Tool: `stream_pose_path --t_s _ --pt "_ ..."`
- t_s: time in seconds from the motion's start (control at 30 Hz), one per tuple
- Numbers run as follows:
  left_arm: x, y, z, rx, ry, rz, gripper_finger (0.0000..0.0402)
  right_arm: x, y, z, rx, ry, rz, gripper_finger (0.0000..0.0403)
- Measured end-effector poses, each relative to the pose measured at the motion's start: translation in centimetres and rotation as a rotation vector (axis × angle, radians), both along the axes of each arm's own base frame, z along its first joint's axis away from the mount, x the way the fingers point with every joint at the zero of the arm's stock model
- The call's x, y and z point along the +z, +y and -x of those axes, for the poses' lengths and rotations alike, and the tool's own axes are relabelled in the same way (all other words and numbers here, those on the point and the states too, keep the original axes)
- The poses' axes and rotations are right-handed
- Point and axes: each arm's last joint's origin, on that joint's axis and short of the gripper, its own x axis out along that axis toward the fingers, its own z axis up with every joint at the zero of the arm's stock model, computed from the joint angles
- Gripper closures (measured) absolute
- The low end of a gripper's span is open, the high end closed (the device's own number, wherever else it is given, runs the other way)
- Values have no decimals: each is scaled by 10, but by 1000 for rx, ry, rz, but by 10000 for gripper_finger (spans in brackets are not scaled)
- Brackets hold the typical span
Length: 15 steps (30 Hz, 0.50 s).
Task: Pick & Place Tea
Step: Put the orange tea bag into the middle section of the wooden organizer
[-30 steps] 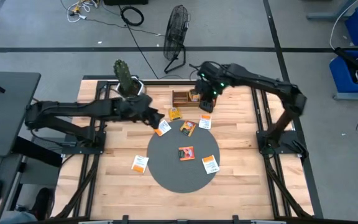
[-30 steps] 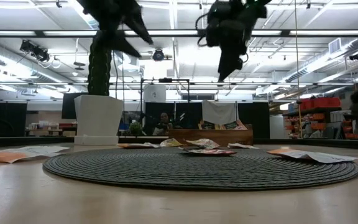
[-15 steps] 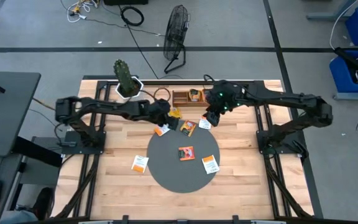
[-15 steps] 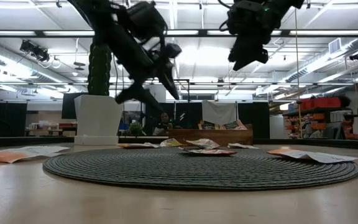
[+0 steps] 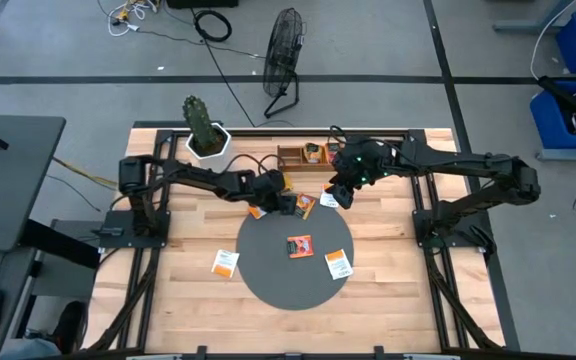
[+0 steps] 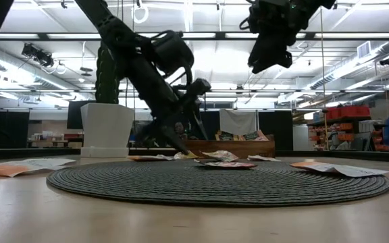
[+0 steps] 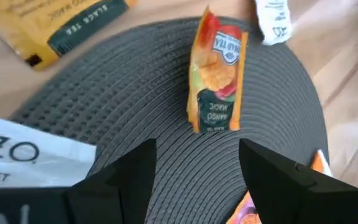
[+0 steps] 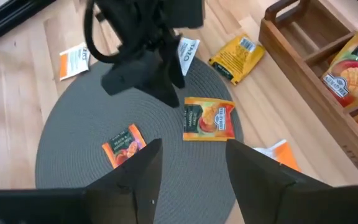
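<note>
Orange sachet (image 7: 216,74) lies on the grey mat (image 5: 268,275); left gripper (image 5: 288,201) hovers just beside it, fingers apart; right gripper (image 5: 339,195) above, also spread

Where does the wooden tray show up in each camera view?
High view: the wooden tray sits near the table's far edge, around the middle.
Low view: centre of the picture, its front wall showing behind the mat.
Left wrist view: not in it.
Right wrist view: upper right corner, with sachets inside.
Shared landmark: the round gray mat is in all four views; the tray lies just beyond it.
</note>
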Motion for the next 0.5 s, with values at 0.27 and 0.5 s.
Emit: stream_pose_path --t_s 0.27,0.5 --pt "-11 2 -10 52 -66 29 168 0 0 0 13 -4 10 220" --pt "-11 3 -11 66 -67 12 183 0 0 -1 18 -7 12 220"
